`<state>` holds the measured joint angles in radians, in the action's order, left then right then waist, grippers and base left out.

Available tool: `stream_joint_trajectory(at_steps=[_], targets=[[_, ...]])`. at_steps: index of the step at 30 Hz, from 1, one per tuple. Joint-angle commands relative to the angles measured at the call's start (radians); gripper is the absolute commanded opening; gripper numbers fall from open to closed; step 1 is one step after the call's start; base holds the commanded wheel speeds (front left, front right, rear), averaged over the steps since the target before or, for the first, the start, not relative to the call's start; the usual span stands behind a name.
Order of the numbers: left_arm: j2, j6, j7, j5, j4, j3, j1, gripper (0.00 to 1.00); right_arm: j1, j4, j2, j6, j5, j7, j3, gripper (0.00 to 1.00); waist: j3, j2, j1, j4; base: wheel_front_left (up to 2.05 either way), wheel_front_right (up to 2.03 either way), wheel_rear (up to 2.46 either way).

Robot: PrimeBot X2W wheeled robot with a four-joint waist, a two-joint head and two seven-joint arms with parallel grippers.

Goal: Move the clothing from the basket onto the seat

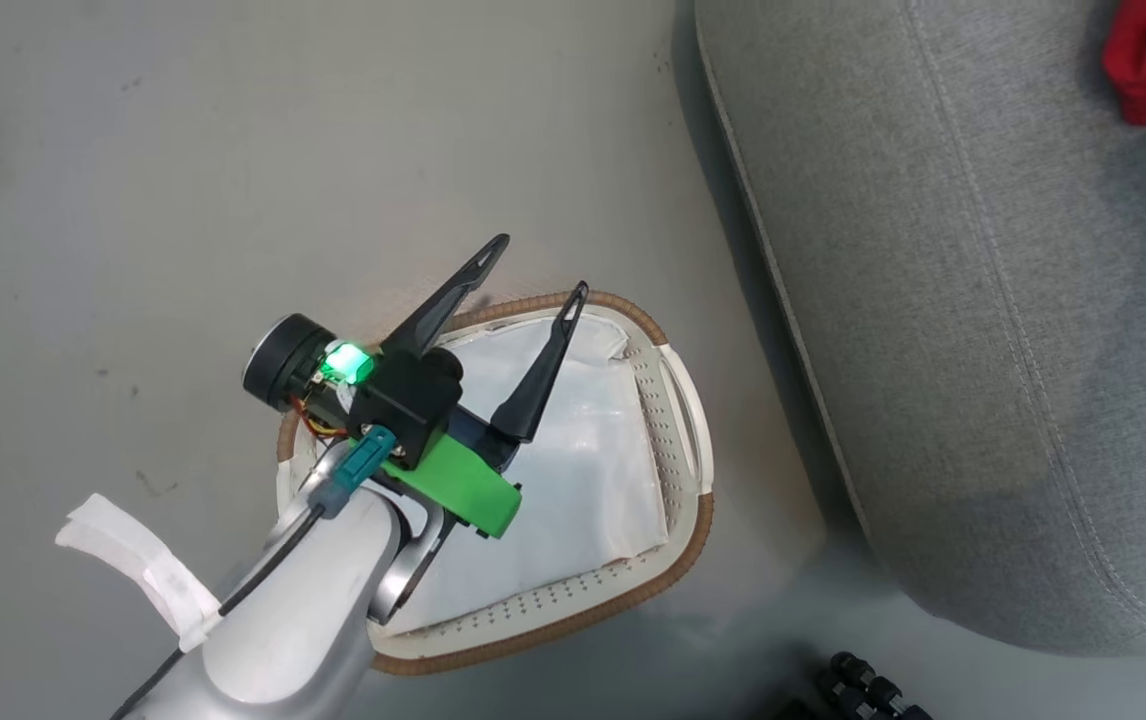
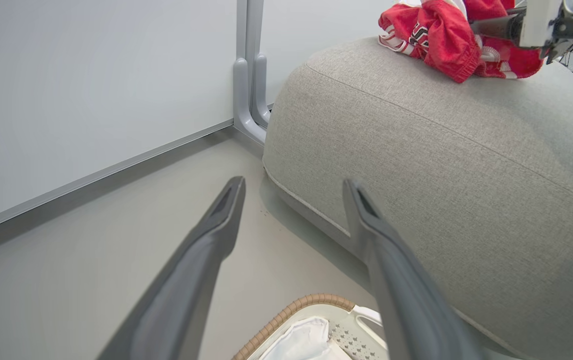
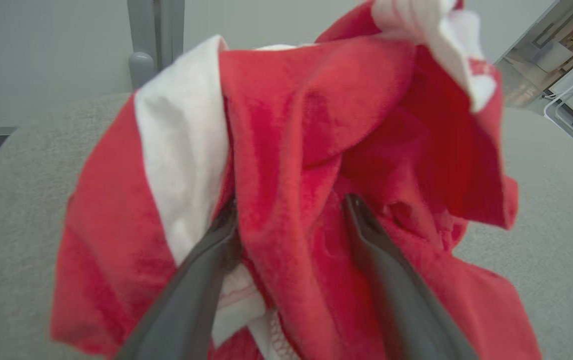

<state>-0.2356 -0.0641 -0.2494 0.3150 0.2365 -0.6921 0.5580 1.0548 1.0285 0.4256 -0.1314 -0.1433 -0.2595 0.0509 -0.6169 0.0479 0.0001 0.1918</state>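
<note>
Both pincers stand spread. The left gripper [image 1: 538,265] hangs over the basket [image 1: 678,540] on the floor with nothing between its fingers. The right gripper [image 3: 290,205] is up at the seat [image 1: 983,300], its two fingers apart with a fold of the clothing [image 3: 286,115] lying between them.

The clothing is a bunched red heap with white panels and striped trim, sitting on top of the grey seat near its far edge. From the left wrist it looks wider than it is tall, spread along the cushion's crown, with no long axis I could call clear. It is right at the right pincer's tips, ahead of them and wrapped around both. It is well apart from the left pincer, which is down beside the seat's flank, so the right arm is by far the nearer.

The coming move looks to me like a straight pull back along the fingers. The red cloth drapes over both sides, and a sideways exit could drag it toward the edge.

The basket shows just its white liner [image 1: 583,470]. The left arm covers one end, so I would not swear that nothing is tucked there.
</note>
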Motion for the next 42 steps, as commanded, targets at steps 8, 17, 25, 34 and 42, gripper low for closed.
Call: stream_joint_trajectory(at_steps=[8,17,25,34,42], targets=[[0.025,0.020,-0.016,0.043,0.069,0.053,-0.048,1.00,-0.122,-0.077,0.021,0.001,-0.092,-0.003,-0.079,1.00,0.164,0.0000,-0.0001,0.018,0.00,0.00,0.00],[0.082,0.047,-0.016,0.057,0.076,0.168,-0.109,1.00,-0.157,-0.130,0.060,0.001,-0.101,-0.004,-0.122,1.00,0.293,0.0000,-0.0001,-0.037,0.00,0.00,0.00],[0.112,0.069,-0.015,0.060,0.077,0.302,-0.206,1.00,-0.228,-0.255,0.010,0.001,-0.100,-0.004,-0.129,1.00,0.377,0.0000,-0.0001,-0.092,0.00,0.00,0.00],[0.134,0.058,-0.015,0.051,0.068,0.447,-0.302,1.00,-0.420,-0.441,-0.183,0.001,-0.020,-0.004,-0.121,1.00,0.418,0.0000,-0.0001,-0.151,0.00,0.00,0.00],[0.155,0.044,-0.015,0.006,0.067,0.527,-0.374,1.00,-0.565,-0.574,-0.328,0.001,0.017,-0.004,-0.114,1.00,0.450,0.0000,-0.0001,-0.197,0.00,0.00,0.00]])
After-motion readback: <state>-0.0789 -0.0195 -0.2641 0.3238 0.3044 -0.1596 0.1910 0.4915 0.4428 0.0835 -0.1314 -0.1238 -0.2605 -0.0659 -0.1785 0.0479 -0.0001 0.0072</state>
